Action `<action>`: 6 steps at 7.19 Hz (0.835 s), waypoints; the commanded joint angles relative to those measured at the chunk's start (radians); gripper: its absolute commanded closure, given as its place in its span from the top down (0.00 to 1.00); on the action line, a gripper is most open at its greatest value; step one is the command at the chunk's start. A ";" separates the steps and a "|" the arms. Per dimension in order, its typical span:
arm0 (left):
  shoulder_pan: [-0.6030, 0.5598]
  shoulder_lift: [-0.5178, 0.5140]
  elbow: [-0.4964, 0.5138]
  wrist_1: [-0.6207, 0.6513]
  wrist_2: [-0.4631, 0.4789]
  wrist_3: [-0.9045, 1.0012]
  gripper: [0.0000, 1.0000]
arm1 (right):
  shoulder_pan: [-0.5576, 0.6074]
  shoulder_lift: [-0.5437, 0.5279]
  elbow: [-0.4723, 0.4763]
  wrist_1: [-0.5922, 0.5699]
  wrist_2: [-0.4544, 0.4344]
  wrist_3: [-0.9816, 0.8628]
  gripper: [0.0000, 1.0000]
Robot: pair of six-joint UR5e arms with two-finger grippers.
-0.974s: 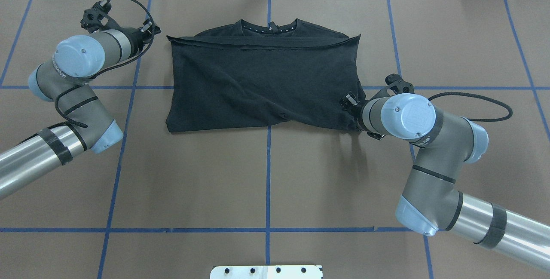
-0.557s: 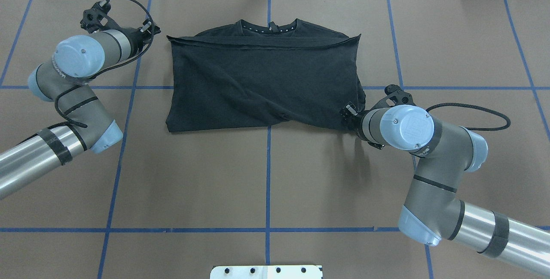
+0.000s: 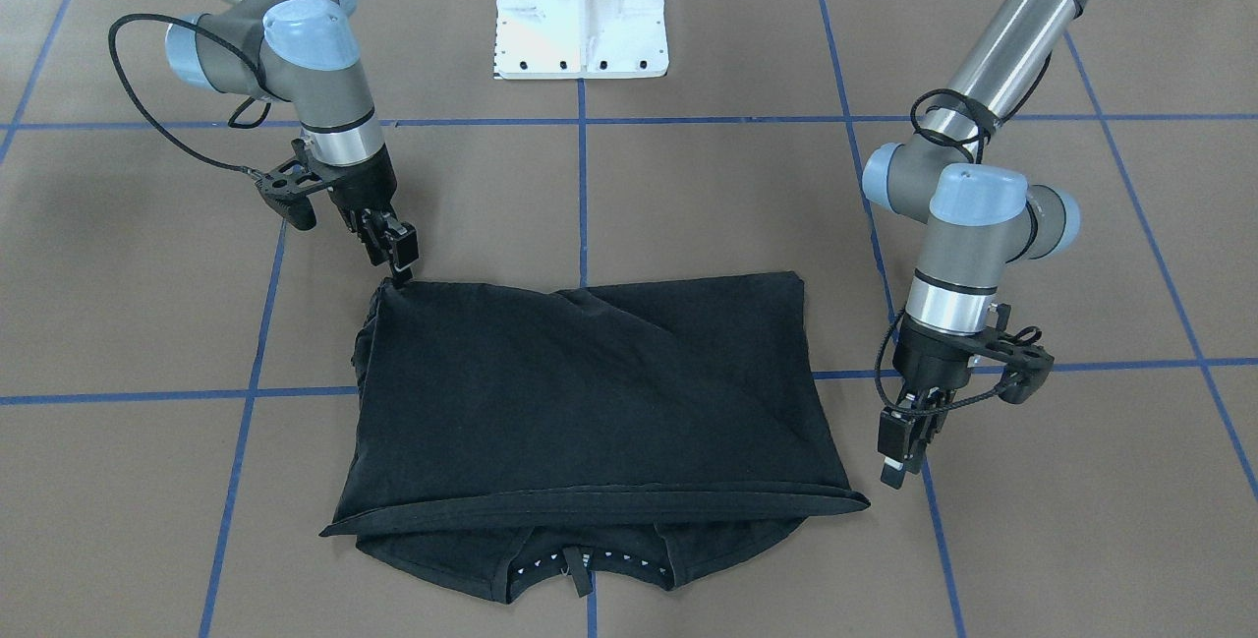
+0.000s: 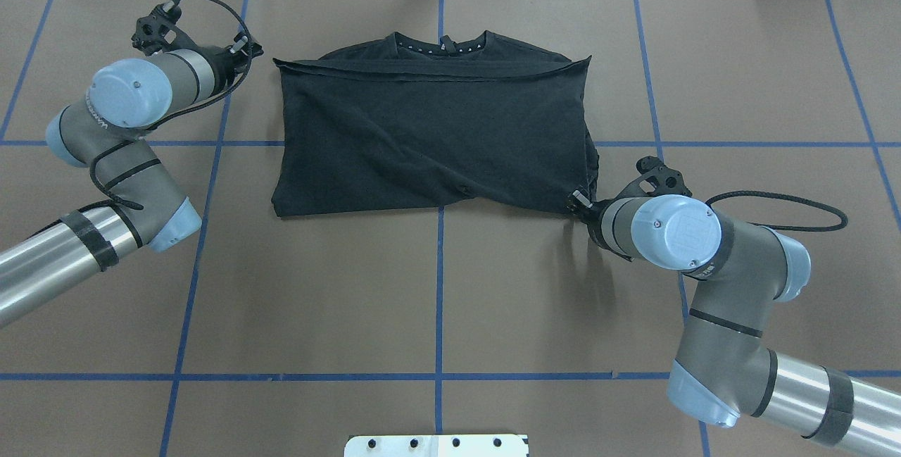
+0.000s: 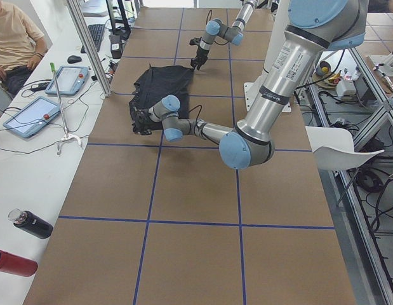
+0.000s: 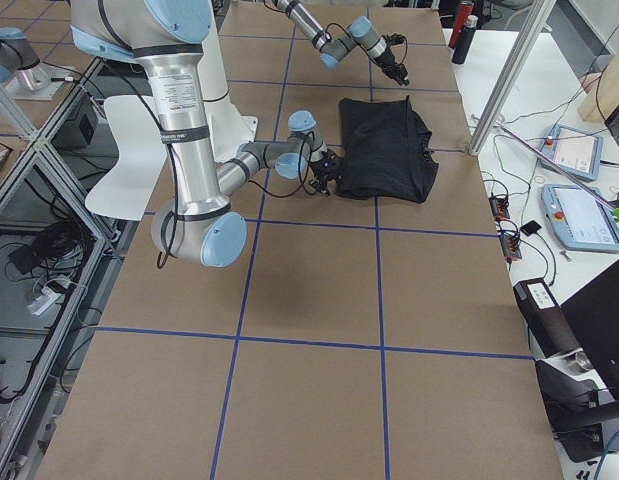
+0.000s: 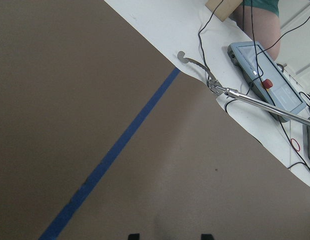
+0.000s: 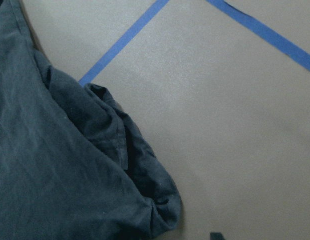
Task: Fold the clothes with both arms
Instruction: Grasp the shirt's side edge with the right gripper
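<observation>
Approach to T-shirt's [image 3: 590, 392] fold corner
Right hand [image 3: 401, 260], released, has slid along the T-shirt's side edge to that corner, poised to pinch; left hand [image 3: 894, 466] hangs released beside the collar end. T-shirt lies half-folded on the table [image 3: 688, 205].

The T-shirt [image 4: 429, 133] is plain black, with tiny white dots along its far edge. The table [image 4: 317, 288] is brown, gridded in blue. The left arm [image 4: 127, 98] and right arm [image 4: 711, 281] are silver-grey, capped pale blue.
</observation>
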 commanded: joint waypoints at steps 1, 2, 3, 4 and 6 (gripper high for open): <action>0.000 0.001 0.000 0.000 0.000 0.000 0.51 | -0.003 0.002 0.007 0.000 -0.006 0.000 0.00; 0.000 0.001 0.000 0.000 0.000 0.002 0.51 | -0.003 0.004 0.007 0.000 -0.005 0.000 0.00; 0.000 0.003 0.002 0.000 0.000 0.002 0.51 | -0.003 0.002 0.007 0.003 -0.002 -0.001 0.00; -0.001 0.003 0.003 0.000 0.000 0.002 0.51 | -0.002 0.005 0.007 0.003 0.003 -0.003 0.00; 0.000 0.003 0.003 0.000 0.000 0.003 0.51 | 0.007 -0.007 0.048 -0.003 0.014 -0.006 0.00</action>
